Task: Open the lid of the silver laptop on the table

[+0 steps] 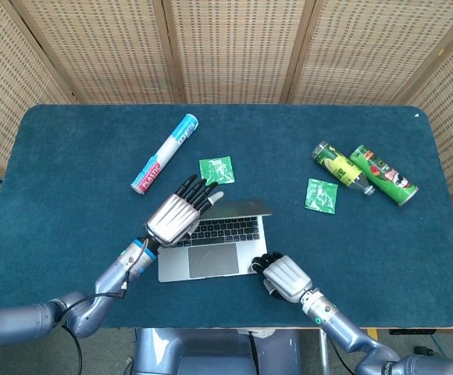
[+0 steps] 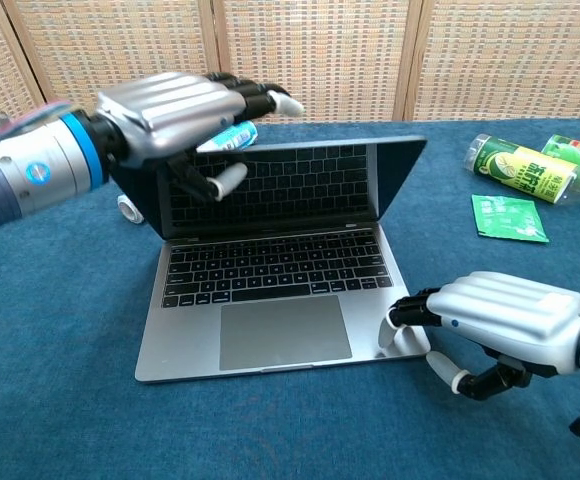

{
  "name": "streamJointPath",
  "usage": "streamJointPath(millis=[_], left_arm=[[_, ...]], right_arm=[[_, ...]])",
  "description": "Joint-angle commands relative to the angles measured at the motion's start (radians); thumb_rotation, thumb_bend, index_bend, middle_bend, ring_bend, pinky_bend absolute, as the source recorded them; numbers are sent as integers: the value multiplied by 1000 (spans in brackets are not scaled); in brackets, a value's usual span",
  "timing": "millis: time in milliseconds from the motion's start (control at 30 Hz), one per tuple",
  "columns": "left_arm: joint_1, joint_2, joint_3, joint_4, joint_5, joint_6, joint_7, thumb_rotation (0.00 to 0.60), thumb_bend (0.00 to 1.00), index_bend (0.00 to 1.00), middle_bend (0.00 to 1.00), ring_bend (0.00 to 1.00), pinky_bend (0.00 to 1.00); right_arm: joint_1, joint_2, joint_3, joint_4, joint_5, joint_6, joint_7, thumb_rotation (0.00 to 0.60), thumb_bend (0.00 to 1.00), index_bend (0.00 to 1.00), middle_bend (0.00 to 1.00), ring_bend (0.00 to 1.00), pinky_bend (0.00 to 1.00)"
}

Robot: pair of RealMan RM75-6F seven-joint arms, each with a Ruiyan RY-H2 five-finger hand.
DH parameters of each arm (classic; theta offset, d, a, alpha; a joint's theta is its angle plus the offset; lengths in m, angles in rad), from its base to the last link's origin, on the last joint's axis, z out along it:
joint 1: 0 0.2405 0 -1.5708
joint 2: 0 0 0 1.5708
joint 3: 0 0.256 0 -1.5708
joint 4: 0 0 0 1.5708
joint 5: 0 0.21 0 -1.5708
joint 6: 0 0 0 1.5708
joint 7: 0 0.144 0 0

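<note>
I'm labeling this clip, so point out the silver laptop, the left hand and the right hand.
silver laptop (image 2: pixel 285 330), chest view, on its trackpad.
left hand (image 2: pixel 170 112), chest view, on its ribbed back.
right hand (image 2: pixel 510 315), chest view, on its ribbed back.
</note>
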Motion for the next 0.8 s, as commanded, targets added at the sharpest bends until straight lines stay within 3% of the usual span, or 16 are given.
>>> streamJointPath(millis=[33, 367, 800], left_arm=[[-4, 24, -19, 7, -26, 4, -10, 582, 562, 0, 0, 0, 0], [-36, 68, -51, 90, -94, -33, -36, 582, 560, 0, 0, 0, 0], [-62, 49, -59, 197, -161, -34, -23, 584, 560, 0, 0, 0, 0]], right_arm=[[3, 0, -3, 0, 2, 2, -17, 600, 833, 301, 314, 260, 327], [9, -9, -11, -4, 15, 9, -66, 600, 835, 311, 322, 263, 331], [16, 4, -12, -28, 31, 16, -89, 600, 837, 319, 330, 269, 335]])
